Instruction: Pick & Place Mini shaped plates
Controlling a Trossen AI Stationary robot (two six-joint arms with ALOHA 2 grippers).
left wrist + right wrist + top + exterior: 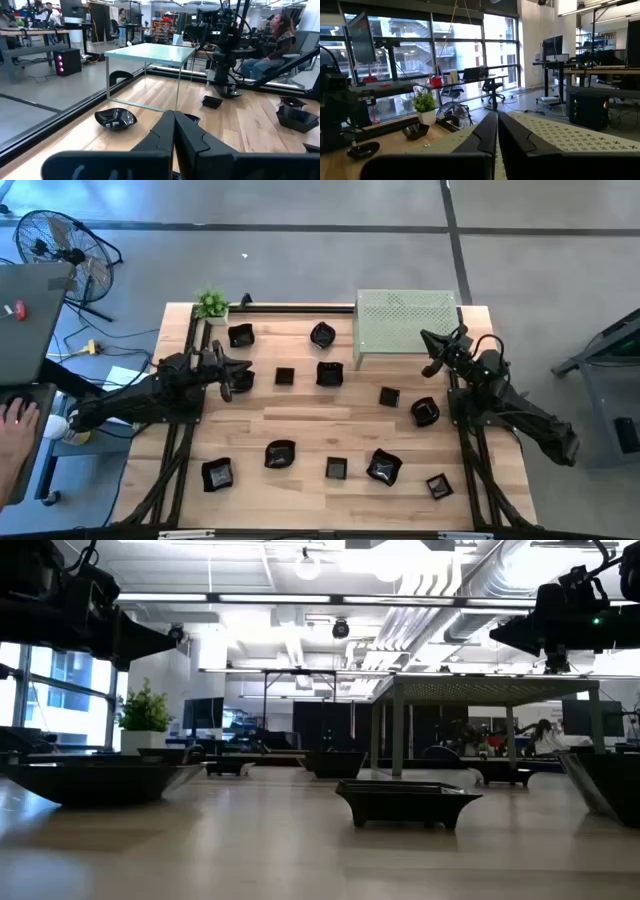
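Note:
Several mini shaped plates, small glossy black dishes, lie scattered over the wooden table, among them a wavy one, a square one and one in the near middle. My left gripper is shut and empty, held above the table's left part over a dish; a wavy dish lies ahead of it. My right gripper is shut and empty, held over the right end of the pale green perforated stand, whose top shows under its fingers.
A small potted plant stands at the far left corner. A fan and a laptop are left of the table, where a person's hand rests. A person sits beyond the table's right side.

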